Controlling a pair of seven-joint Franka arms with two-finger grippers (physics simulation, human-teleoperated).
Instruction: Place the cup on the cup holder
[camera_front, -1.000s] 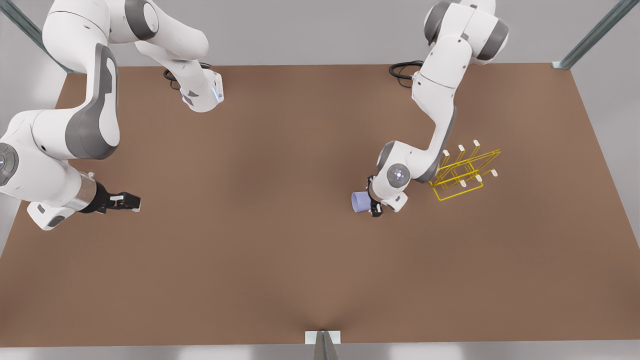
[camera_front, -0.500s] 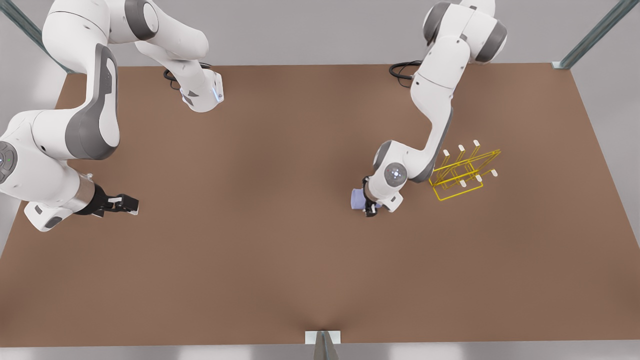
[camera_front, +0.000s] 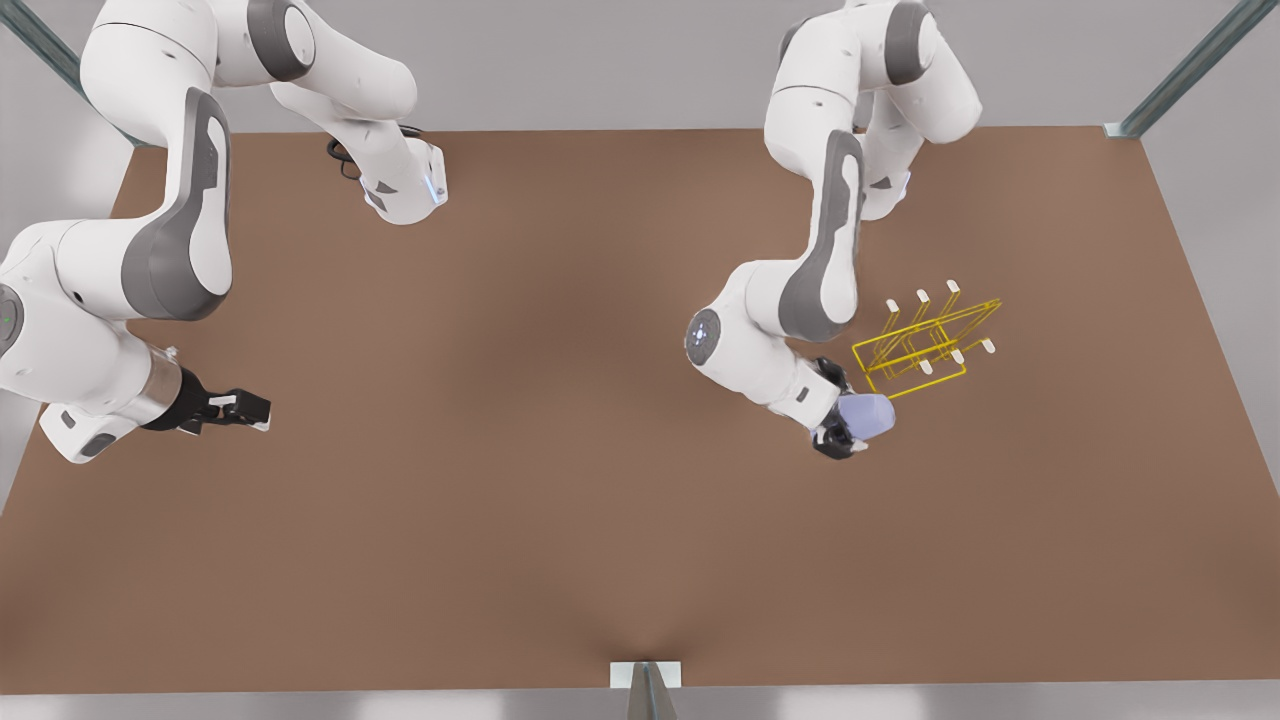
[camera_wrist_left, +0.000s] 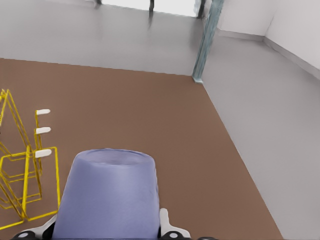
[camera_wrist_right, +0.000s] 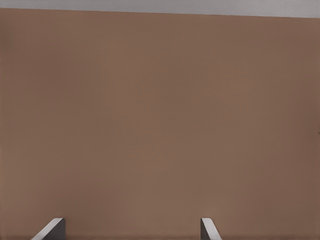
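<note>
Going by the front view, the right hand (camera_front: 262, 408) waits low over the brown bench (camera_front: 520, 540) close to its left edge, its arm folded back on itself along that side; the right wrist view shows its two fingers (camera_wrist_right: 50, 229) set apart with bare bench between them. From there a wide stretch of open bench runs across the middle and along the whole near edge. Past the middle, toward the front view's right, the left arm reaches down from the far edge, its forearm hanging steeply and its wrist bent out toward the right edge. The left hand (camera_front: 848, 428) is clamped on the cup (camera_front: 868, 415), which is lifted off the bench and tipped so that its closed bottom points toward the right edge; in the left wrist view the cup (camera_wrist_left: 107, 197) sits between the white fingers (camera_wrist_left: 167, 225). The cup holder (camera_front: 925, 345) stands just beside the cup on its far-right side, with open bench beyond it as far as the right edge and the far right corner.
</note>
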